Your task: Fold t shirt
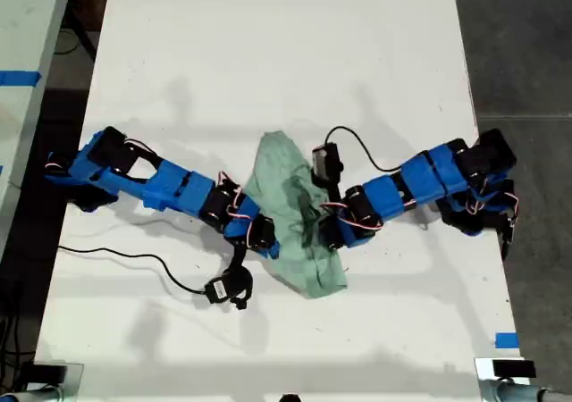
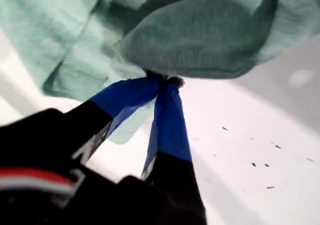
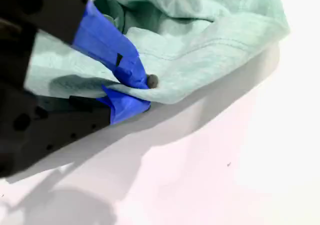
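You are looking at my first gripper [image 2: 162,82] pinching an edge of the t shirt [image 1: 295,210], jaws closed on the fabric. My second gripper [image 3: 142,92] is clamping another edge, cloth sandwiched between its jaws. The crumpled shirt is lying on the white table [image 1: 268,54] between both grippers.

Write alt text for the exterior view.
A crumpled mint-green t shirt lies bunched at the middle of a white table, with two blue robot arms reaching in from the exterior view's left and right and meeting at the cloth. Black cables trail from both arms across the tabletop.
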`<action>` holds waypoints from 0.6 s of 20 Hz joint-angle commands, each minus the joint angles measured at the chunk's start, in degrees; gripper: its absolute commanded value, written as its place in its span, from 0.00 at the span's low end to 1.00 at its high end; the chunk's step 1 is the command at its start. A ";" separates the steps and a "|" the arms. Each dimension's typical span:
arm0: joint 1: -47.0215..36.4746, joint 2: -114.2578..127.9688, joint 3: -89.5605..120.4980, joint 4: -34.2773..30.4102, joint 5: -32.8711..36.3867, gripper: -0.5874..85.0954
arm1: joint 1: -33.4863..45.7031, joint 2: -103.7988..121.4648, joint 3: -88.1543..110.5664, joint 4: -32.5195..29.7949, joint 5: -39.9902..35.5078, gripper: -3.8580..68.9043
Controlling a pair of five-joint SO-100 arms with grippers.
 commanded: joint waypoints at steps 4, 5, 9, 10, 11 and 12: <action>-7.21 18.81 2.55 2.20 3.78 0.01 | 12.57 10.37 -13.10 2.11 -12.83 0.06; -10.11 22.24 4.83 4.48 3.78 0.01 | 16.70 11.95 -12.74 2.02 -14.15 0.06; -24.70 39.11 26.63 6.86 4.57 0.02 | 31.64 14.68 -8.44 4.75 -18.63 0.10; -27.86 43.59 33.49 5.89 5.19 0.07 | 34.45 14.41 -7.29 6.24 -20.13 0.18; -30.85 47.55 39.73 5.27 5.54 0.11 | 37.35 14.33 -5.19 7.29 -21.53 0.27; -33.40 51.42 45.79 4.04 6.15 0.13 | 39.99 14.33 -2.72 8.26 -22.85 0.35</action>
